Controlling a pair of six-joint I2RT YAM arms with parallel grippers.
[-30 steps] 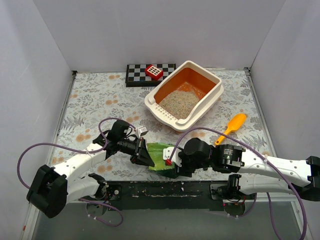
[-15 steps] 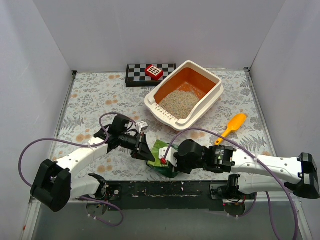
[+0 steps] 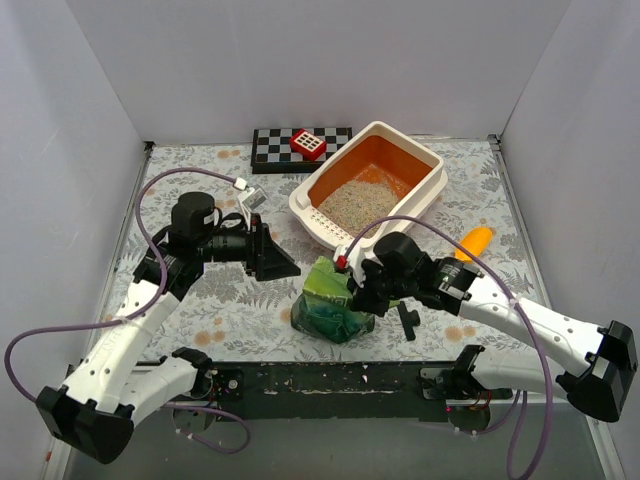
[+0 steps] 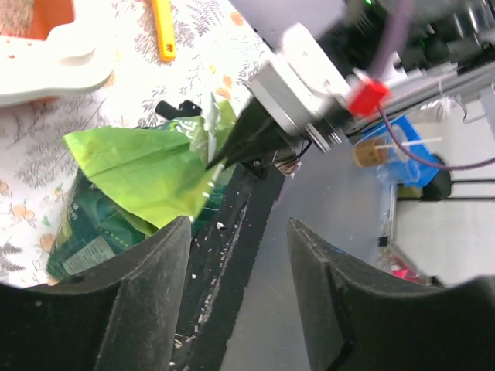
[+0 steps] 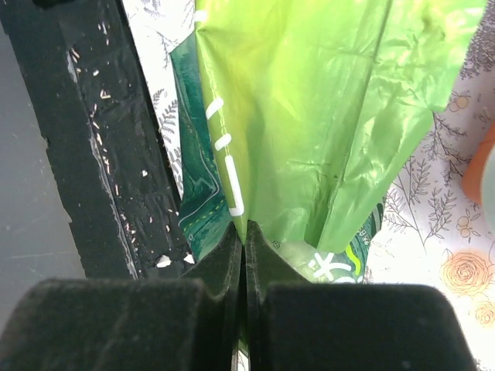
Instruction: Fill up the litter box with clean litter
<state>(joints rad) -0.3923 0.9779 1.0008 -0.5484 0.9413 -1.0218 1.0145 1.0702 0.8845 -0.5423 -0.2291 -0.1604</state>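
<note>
Right gripper (image 3: 350,283) was clamped on the top edge of the green bag (image 3: 330,306), its two black fingers (image 5: 224,255) pressed together with the thin plastic pinched between them in the right wrist view. That bag stood upright near the front edge of the table (image 3: 200,190), its upper part drawn into a crumpled peak under the grip. Left gripper (image 3: 274,262) hung above the table to the left of the bag, apart from it, pointing towards it with its jaws spread wide and nothing between them. In the left wrist view the bag (image 4: 131,178) and the right gripper's tip showed beyond the gap between the open fingers (image 4: 147,294).

Further back, just beyond the bag, sat the litter box (image 3: 420,198), set at an angle with its slotted edge nearest the arms. The clean litter (image 3: 358,203) lay as a shallow heap on its floor, with orange walls bare above it. An orange-yellow scoop (image 3: 470,243) lay on the table to the box's right, and a checkerboard (image 3: 275,146) rested behind the box at the back.
</note>
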